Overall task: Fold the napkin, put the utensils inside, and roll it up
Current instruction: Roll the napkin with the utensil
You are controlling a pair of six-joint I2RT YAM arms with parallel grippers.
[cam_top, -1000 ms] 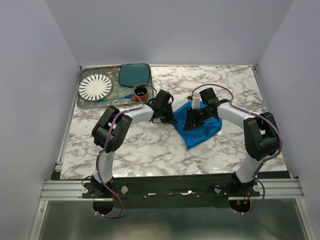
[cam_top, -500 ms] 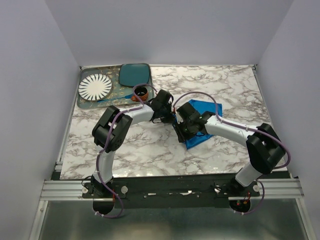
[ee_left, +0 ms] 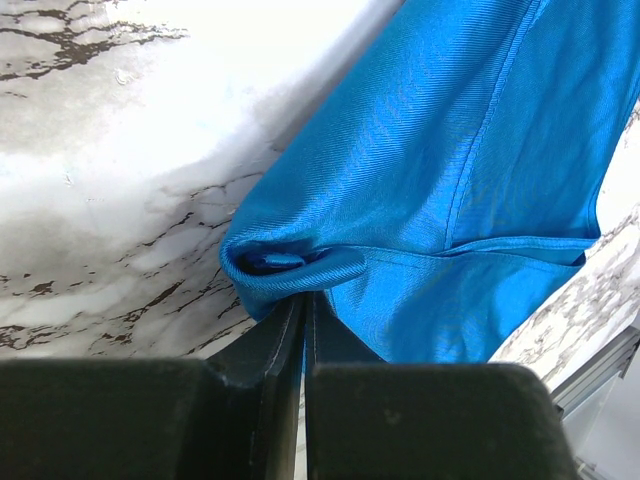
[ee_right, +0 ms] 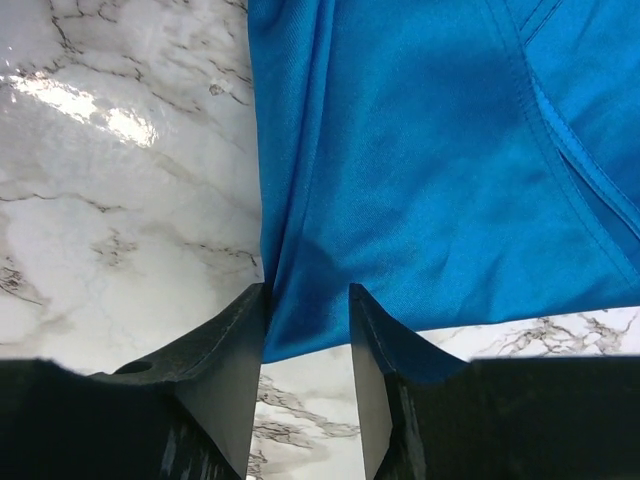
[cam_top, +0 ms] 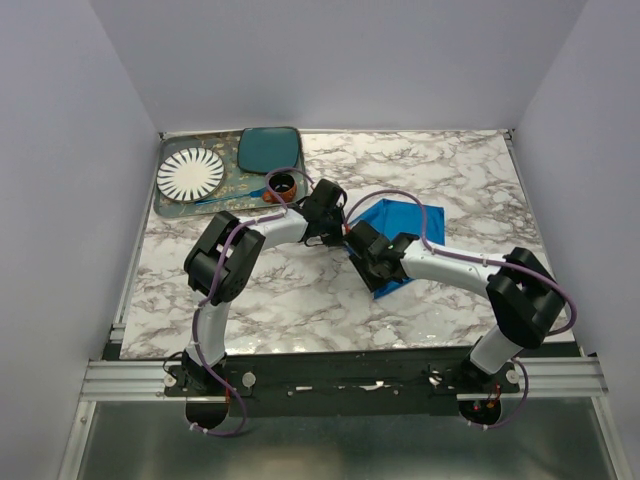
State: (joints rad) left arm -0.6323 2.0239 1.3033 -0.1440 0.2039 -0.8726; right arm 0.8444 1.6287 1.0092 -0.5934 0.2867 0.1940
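the bright blue napkin (cam_top: pixel 408 218) lies loosely folded and rumpled, well right of the tray (cam_top: pixel 200 207), one corner bunched.

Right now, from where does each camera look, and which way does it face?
Top: above and behind, facing down at the table; left arm and right arm show.
Left wrist: facing along the left tool, shut on the napkin.
Right wrist: facing down past the open right tool.
Shared: all three see the napkin.
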